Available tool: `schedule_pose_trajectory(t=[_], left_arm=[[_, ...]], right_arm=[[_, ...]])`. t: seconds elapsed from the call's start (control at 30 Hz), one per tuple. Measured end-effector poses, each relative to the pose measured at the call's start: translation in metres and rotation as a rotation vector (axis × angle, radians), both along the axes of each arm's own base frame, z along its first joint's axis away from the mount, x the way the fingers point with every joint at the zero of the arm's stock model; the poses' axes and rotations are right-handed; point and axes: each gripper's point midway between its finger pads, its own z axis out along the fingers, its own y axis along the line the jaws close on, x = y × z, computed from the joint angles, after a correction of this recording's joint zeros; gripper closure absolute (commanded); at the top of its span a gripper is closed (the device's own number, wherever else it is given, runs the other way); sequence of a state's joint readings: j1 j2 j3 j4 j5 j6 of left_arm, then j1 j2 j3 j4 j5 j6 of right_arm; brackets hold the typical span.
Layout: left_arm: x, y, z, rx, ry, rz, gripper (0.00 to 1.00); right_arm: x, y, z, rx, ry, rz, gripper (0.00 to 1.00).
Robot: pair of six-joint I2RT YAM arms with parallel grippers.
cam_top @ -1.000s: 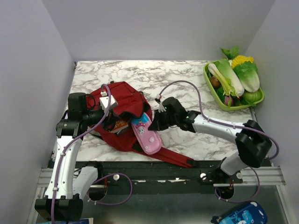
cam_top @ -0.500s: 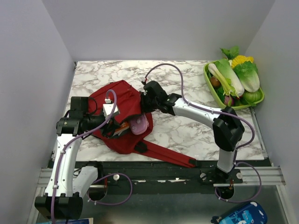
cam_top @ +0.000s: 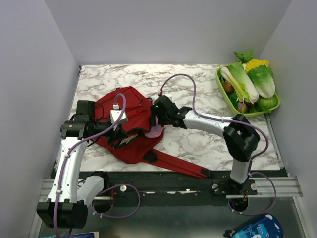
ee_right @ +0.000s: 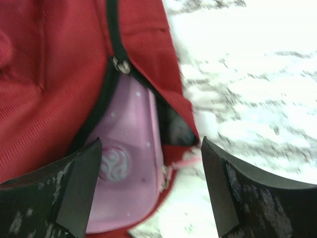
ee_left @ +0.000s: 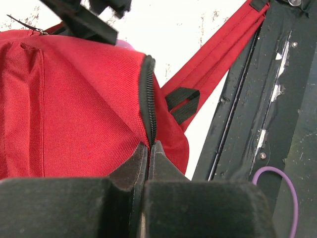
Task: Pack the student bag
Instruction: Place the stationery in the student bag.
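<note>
The student bag (cam_top: pixel 130 106) is lying on its side at the left-centre of the marble table (cam_top: pixel 198 84), its mouth gaping toward the right arm, one shoulder strap (cam_top: pixel 178 166) trailing to the near edge. A second ago the pink pencil case (cam_top: pixel 154 132) was sitting outside on the bag's flank, pinched in the right gripper (cam_top: pixel 157 120). Now it is sinking into the opening, with only its end showing under the zipper edge in the right wrist view (ee_right: pixel 126 198), and the fingers are standing wide apart, letting it go. So this item is probably going in, though it is not yet fully inside. The left gripper (ee_left: pixel 148 146) is clamping the bag's zipper seam, holding the mouth up. Off at the far right, a green basket (cam_top: pixel 223 91) of vegetables is sitting well apart. No brand or writing is legible: the case is showing only a round swirl motif, and a blue printed object (cam_top: pixel 252 229) below the table is too small to read.
</note>
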State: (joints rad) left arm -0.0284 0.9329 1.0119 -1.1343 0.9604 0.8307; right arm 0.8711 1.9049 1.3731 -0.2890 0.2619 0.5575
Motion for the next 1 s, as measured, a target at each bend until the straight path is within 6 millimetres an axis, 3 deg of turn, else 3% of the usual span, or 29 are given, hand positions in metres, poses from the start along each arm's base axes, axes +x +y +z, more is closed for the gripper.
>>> schedule_pose_trajectory(t=[0.13,0.33,0.37,0.47,0.6,0.67,0.8,1.0], left_arm=[[0.001,0.000,0.000,-0.002,0.006,0.003,0.98],[0.005,-0.001,0.002,-0.012,0.003,0.020,0.98],[0.006,-0.001,0.003,-0.015,0.003,0.025,0.98],[0.009,-0.001,0.005,-0.021,-0.004,0.034,0.98],[0.010,-0.002,0.006,-0.027,-0.007,0.043,0.98],[0.011,-0.002,0.007,-0.029,-0.005,0.047,0.98],[0.012,-0.002,0.008,-0.031,-0.010,0.050,0.98],[0.012,-0.001,0.009,-0.028,-0.018,0.055,0.98]], right_arm=[[-0.022,-0.031,0.009,-0.002,-0.019,-0.007,0.18],[-0.048,-0.055,0.053,0.154,-0.137,0.010,0.63],[-0.052,-0.057,0.053,0.179,-0.145,0.015,0.78],[-0.071,-0.060,0.032,0.203,-0.118,0.039,0.94],[-0.103,-0.063,-0.017,0.173,-0.015,0.083,0.98],[-0.110,-0.060,-0.030,0.170,0.025,0.098,0.99],[-0.110,-0.045,-0.039,0.196,0.051,0.111,0.99],[-0.089,-0.013,-0.026,0.258,0.044,0.097,0.99]])
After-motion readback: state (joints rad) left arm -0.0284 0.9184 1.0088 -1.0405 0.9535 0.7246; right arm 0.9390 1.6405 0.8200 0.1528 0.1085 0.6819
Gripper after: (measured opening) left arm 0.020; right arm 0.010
